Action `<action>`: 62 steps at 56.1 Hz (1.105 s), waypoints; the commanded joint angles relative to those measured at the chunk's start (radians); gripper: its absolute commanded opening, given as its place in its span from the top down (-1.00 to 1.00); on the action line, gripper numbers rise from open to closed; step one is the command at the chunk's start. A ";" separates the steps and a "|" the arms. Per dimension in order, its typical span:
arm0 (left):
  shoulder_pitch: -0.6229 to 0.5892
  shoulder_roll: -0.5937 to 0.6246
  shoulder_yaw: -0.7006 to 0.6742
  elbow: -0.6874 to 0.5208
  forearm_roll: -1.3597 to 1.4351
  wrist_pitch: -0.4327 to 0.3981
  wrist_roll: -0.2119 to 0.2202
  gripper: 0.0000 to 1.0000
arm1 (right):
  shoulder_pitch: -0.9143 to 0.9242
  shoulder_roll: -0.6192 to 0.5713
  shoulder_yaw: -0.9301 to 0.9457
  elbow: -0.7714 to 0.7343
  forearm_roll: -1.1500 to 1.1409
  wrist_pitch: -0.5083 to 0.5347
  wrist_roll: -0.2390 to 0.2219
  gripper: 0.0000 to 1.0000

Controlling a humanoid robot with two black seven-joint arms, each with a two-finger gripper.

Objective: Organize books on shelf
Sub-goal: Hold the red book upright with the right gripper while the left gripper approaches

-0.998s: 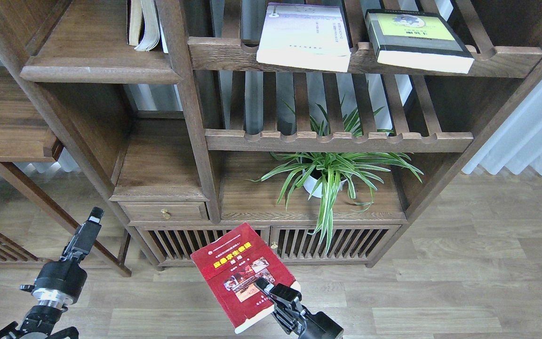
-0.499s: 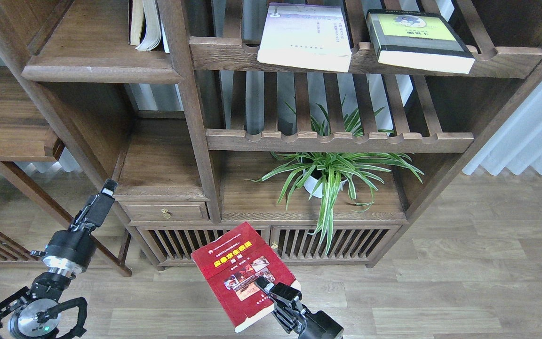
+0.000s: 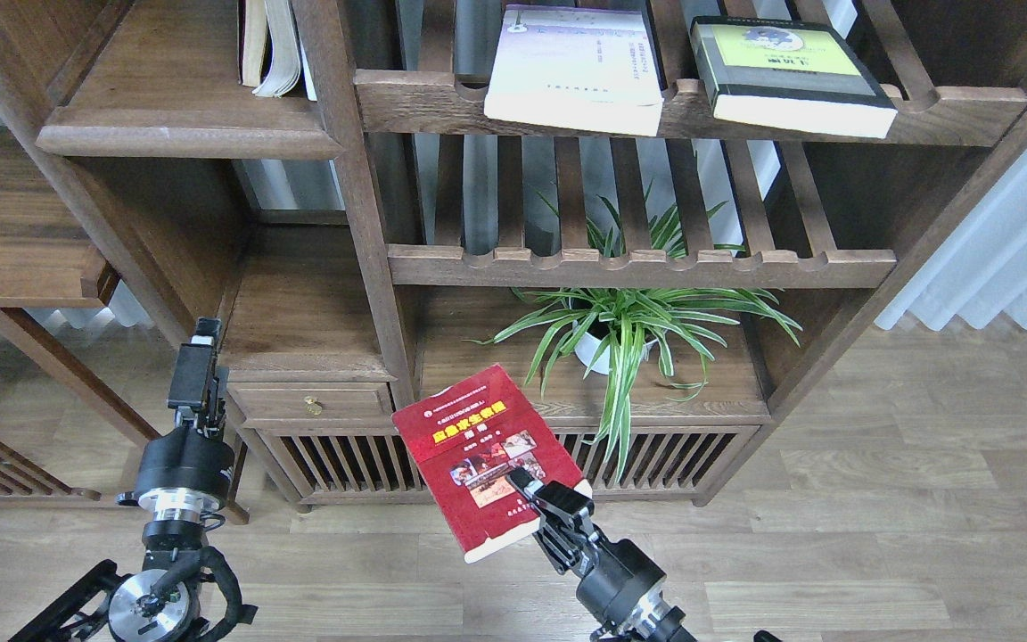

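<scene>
My right gripper [image 3: 538, 501] is shut on the lower right corner of the red paperback [image 3: 482, 455] and holds it tilted in front of the low cabinet. The pale lavender-white paperback [image 3: 576, 67] and the thick black-edged yellow-green and grey book [image 3: 790, 71] lie flat on the top slatted rack. The solid dark-brown shelf [image 3: 184, 138] with a rounded front edge is at the upper left. My left gripper [image 3: 199, 352] points forward beside the cabinet's left corner, holding nothing; its fingers cannot be told apart.
Several pale books [image 3: 271, 45] stand at the back right of the solid shelf. A potted spider plant [image 3: 625, 330] stands under the lower slatted rack [image 3: 638, 266]. A small drawer [image 3: 313, 403] is by my left gripper. A white curtain [image 3: 1013, 250] hangs at the right.
My right gripper has carried the red paperback forward and a little to the right. My left arm has moved right and up, close to the cabinet's left corner.
</scene>
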 commanded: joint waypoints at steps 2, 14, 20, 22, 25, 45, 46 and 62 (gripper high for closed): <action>-0.002 0.058 0.017 -0.073 -0.081 0.001 0.000 -1.00 | 0.045 0.000 0.000 0.033 0.049 0.000 0.008 0.84; -0.023 0.233 0.248 -0.128 -0.185 -0.096 0.000 -1.00 | 0.042 0.000 -0.023 0.053 0.060 0.000 0.006 0.83; -0.057 0.268 0.357 -0.128 -0.185 -0.096 0.000 -1.00 | 0.037 0.000 -0.040 0.067 0.060 0.000 0.006 0.83; -0.058 0.270 0.388 -0.127 -0.183 -0.096 0.000 -1.00 | 0.036 0.000 -0.046 0.074 0.060 0.000 0.006 0.82; -0.057 0.265 0.389 -0.127 -0.183 -0.096 0.000 -1.00 | 0.036 0.000 -0.047 0.076 0.058 0.000 0.006 0.82; -0.111 0.133 0.238 0.141 -0.151 -0.096 0.000 -1.00 | 0.034 0.000 -0.049 0.070 0.051 0.000 0.005 0.77; -0.112 0.133 0.225 0.146 -0.151 -0.096 0.000 -1.00 | 0.031 0.000 -0.047 0.068 0.049 0.000 0.006 0.77; -0.241 0.233 0.452 0.140 -0.139 0.113 0.000 -1.00 | 0.006 0.000 -0.030 0.068 0.049 0.000 0.006 0.73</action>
